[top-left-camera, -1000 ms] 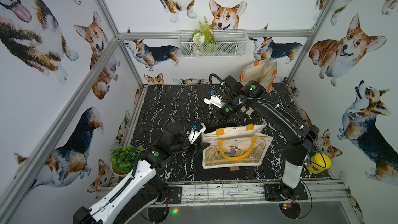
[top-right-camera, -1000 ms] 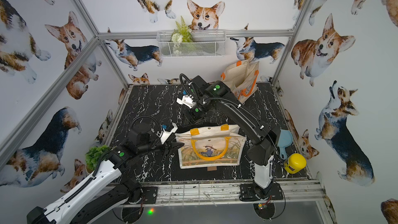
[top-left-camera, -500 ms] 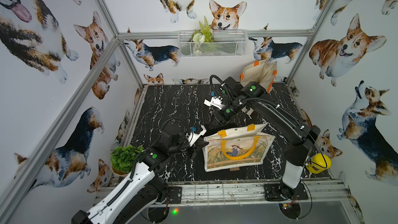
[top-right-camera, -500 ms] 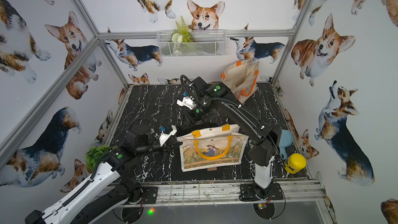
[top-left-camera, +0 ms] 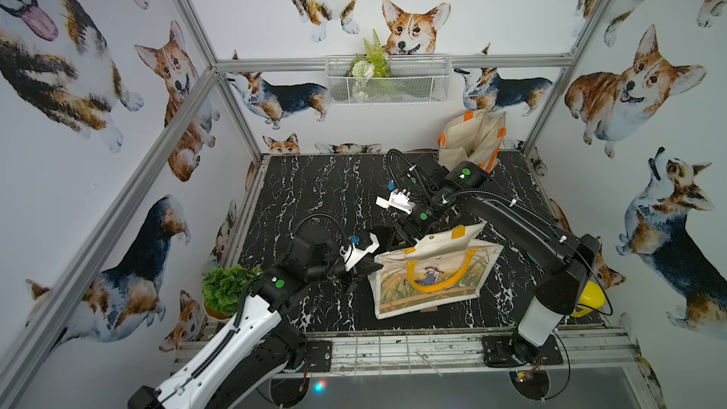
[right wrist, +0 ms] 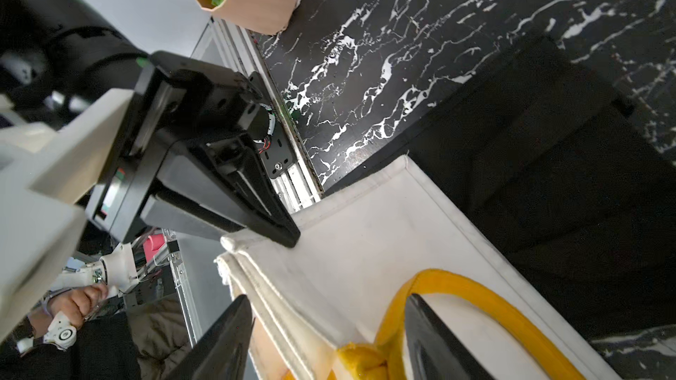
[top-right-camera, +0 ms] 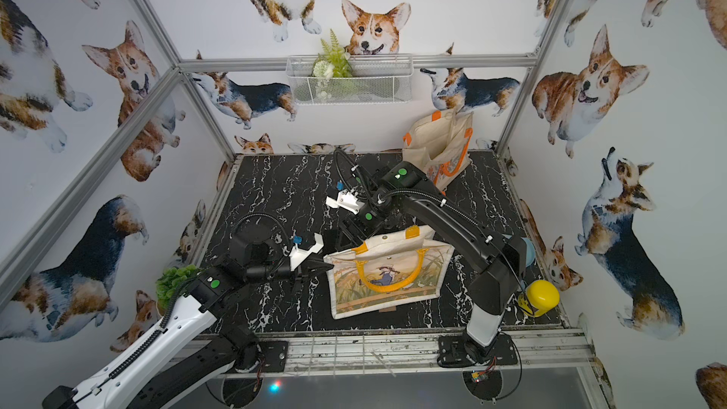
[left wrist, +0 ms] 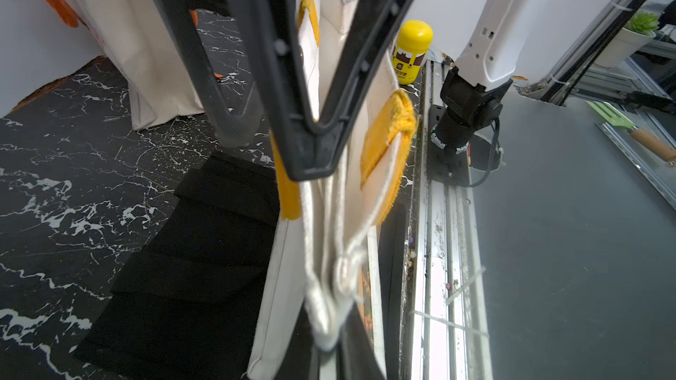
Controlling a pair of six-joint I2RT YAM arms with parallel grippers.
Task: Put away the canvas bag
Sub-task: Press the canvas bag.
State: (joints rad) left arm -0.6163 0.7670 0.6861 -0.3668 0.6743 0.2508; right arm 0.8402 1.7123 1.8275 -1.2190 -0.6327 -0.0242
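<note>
Your left gripper (right wrist: 289, 237) has just pinched shut on the canvas bag's (top-left-camera: 432, 285) top corner, and your right gripper (right wrist: 325, 308) has spread open astride the yellow handle (right wrist: 457, 283). The bag lies at the table's (top-left-camera: 314, 190) front, rim raised, and the table still bears it now.

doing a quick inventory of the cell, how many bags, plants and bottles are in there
canvas bags: 2 (yellow-handled bag, orange-handled bag)
plants: 2 (potted plant, fern in the wire basket)
yellow bottle: 1
total: 5
</note>
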